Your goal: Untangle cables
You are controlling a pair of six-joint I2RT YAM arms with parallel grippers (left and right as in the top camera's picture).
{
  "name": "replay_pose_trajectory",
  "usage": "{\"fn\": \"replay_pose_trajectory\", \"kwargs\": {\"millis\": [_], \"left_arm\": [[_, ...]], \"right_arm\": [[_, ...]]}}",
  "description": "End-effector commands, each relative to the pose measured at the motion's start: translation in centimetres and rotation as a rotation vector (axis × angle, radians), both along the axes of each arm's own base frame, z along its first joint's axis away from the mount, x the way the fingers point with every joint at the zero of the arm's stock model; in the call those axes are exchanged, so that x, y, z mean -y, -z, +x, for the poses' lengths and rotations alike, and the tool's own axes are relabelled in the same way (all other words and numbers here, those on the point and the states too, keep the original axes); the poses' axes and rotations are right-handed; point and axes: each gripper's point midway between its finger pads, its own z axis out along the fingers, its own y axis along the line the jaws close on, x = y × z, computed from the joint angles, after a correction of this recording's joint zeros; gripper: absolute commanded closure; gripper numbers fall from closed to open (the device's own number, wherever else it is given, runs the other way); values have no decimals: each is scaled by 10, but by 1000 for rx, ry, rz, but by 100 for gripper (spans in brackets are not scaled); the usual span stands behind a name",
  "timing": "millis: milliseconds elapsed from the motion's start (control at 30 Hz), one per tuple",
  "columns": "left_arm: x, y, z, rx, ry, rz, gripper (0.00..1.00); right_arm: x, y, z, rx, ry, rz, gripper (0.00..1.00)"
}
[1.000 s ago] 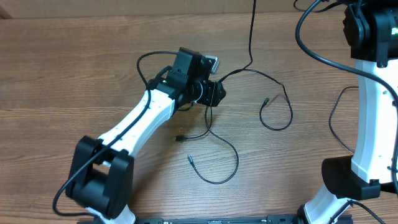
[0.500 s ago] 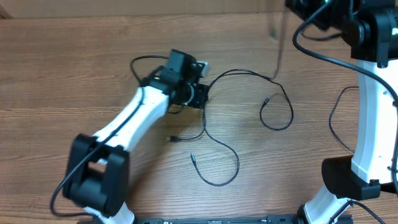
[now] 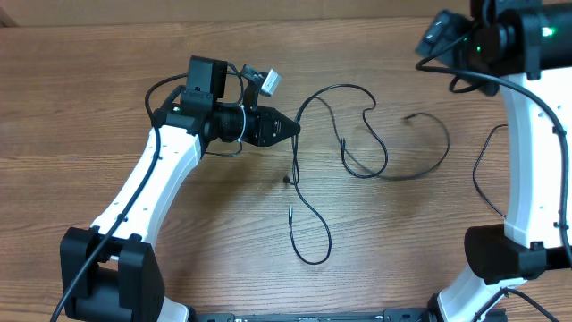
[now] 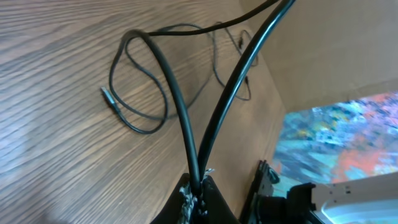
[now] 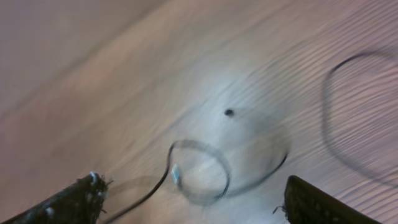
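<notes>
**Left gripper (image 3: 286,128) clamped on cables (image 4: 227,93), right gripper (image 5: 191,182) apart**

Cable loops spread rightward from the left tips over open table (image 3: 89,107). A loose loop lies under the right gripper's open jaws, with the table's far edge close by.

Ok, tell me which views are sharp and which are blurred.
Overhead: sharp and evenly lit, the thin black cables crisp on the wooden table, only the moving right gripper and the rightmost strand slightly smeared. Left wrist: the cable pinched in the left gripper is clear, the background lower right is soft. Right wrist: heavy motion blur, cable loops ghosted, open right gripper fingertips dark.
</notes>
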Motion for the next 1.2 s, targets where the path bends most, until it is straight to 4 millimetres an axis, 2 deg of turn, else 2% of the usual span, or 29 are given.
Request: {"fn": "replay_pose_trajectory", "kwargs": {"millis": [0, 133, 167, 300, 500, 667, 767, 900, 967, 1067, 1100, 1167], "left_arm": [[6, -12, -7, 30, 49, -46, 96], [4, -9, -4, 35, 32, -22, 96], [4, -9, -4, 35, 32, -22, 96], [4, -9, -4, 35, 32, -23, 96], [5, -9, -5, 34, 33, -23, 96], [5, -9, -4, 35, 33, -23, 96], [5, -9, -4, 35, 33, -23, 96], [5, -9, -5, 34, 33, -23, 96], [5, -9, -5, 34, 33, -23, 96], [4, -9, -4, 35, 33, -23, 96], [4, -9, -4, 35, 32, -22, 96], [3, -6, -2, 38, 21, -6, 96]], "right_arm": [[-42, 16, -11, -83, -118, 210, 6], [-75, 38, -16, -167, -215, 380, 0], [-88, 44, -18, -189, -246, 456, 0], [-118, 53, -19, -222, -313, 625, 0], [-127, 72, -11, -264, -205, 694, 0], [-136, 82, -6, -283, -145, 728, 4], [-137, 87, 2, -273, -93, 735, 14], [-119, 98, 18, -227, 44, 653, 41], [-111, 102, 22, -210, 93, 608, 57], [-101, 106, 25, -189, 131, 549, 89], [-98, 108, 26, -180, 133, 526, 96], [-92, 109, 28, -158, 109, 475, 96]]}}
